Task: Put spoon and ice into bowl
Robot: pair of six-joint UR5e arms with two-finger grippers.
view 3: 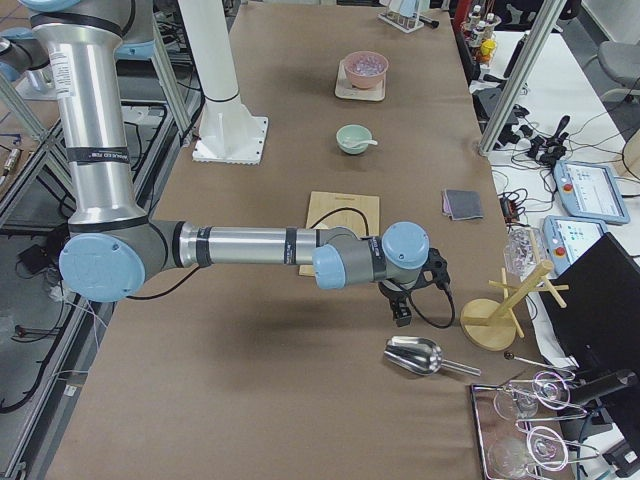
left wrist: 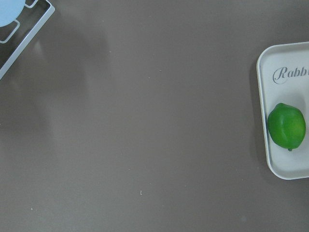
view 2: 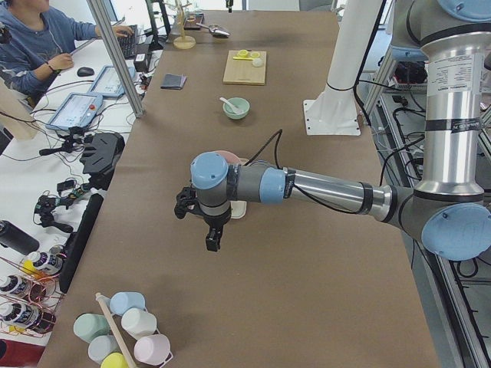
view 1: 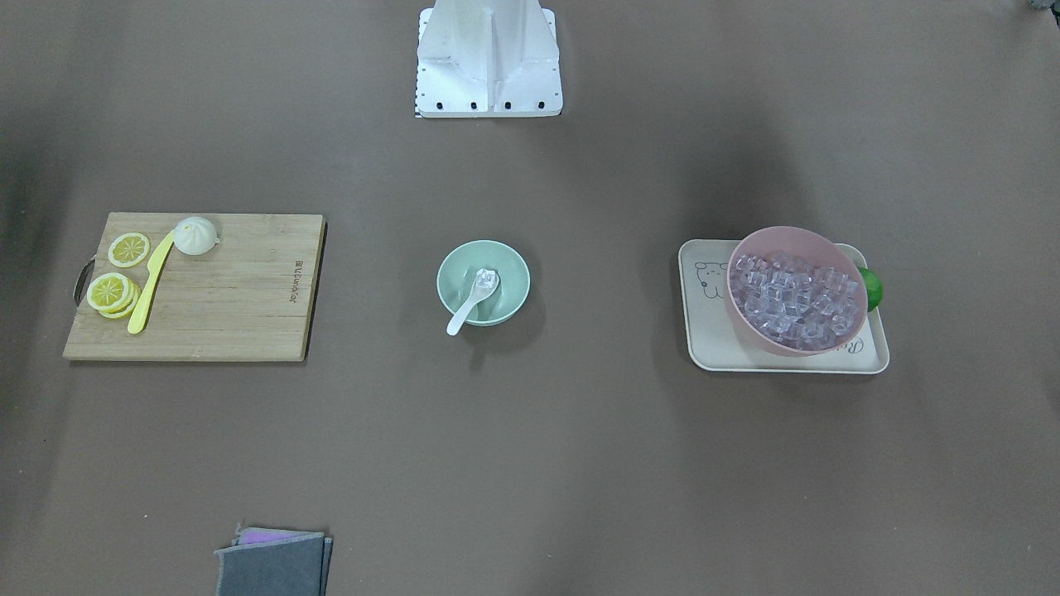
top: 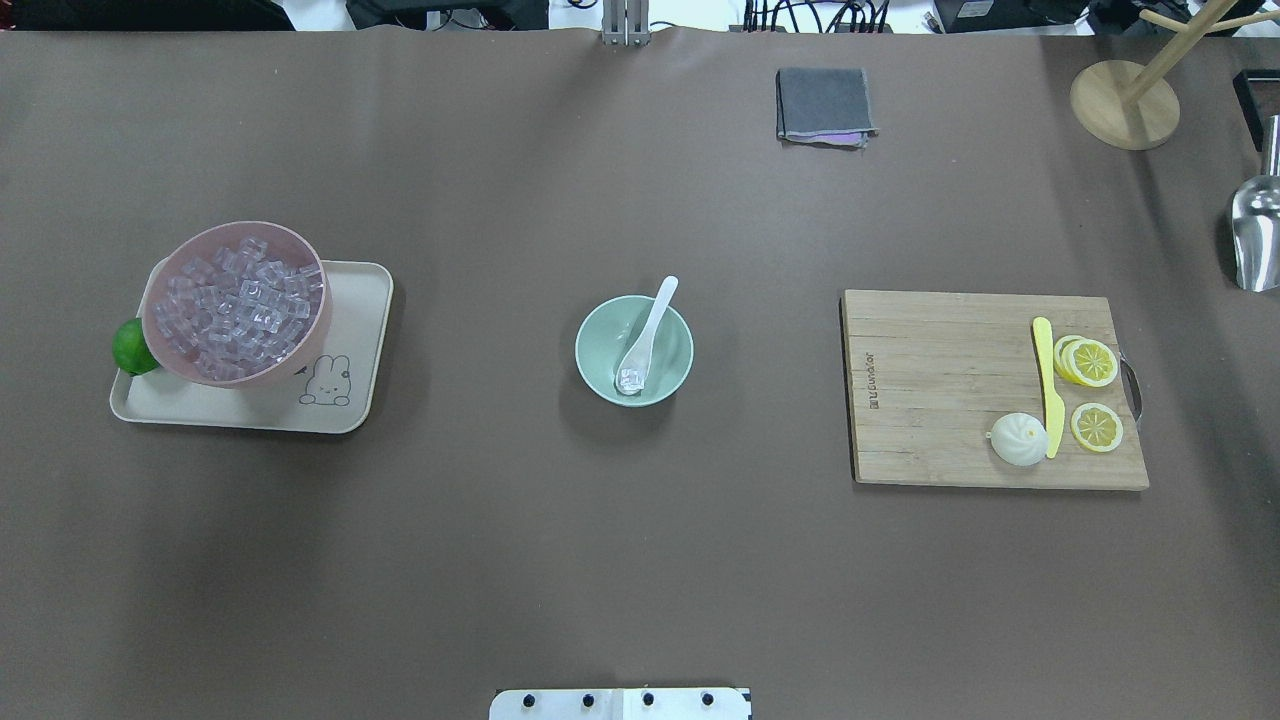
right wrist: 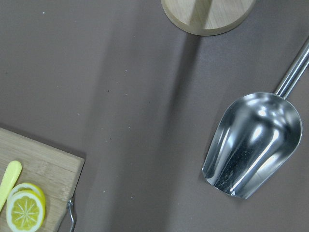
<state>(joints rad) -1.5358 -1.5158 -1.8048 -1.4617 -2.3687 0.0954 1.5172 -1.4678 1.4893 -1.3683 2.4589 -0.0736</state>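
Observation:
The mint-green bowl stands mid-table; it also shows in the overhead view. The white spoon lies in it, scoop inside and handle over the rim. One clear ice cube sits in the scoop. Neither gripper is near the bowl. My left gripper hangs over bare table beyond the pink bowl's tray. My right gripper hangs near a metal scoop. Both show only in the side views, so I cannot tell if they are open or shut.
A pink bowl full of ice cubes stands on a cream tray with a lime. A wooden board holds lemon slices, a yellow knife and a bun. A grey cloth and a wooden stand are at the far edge.

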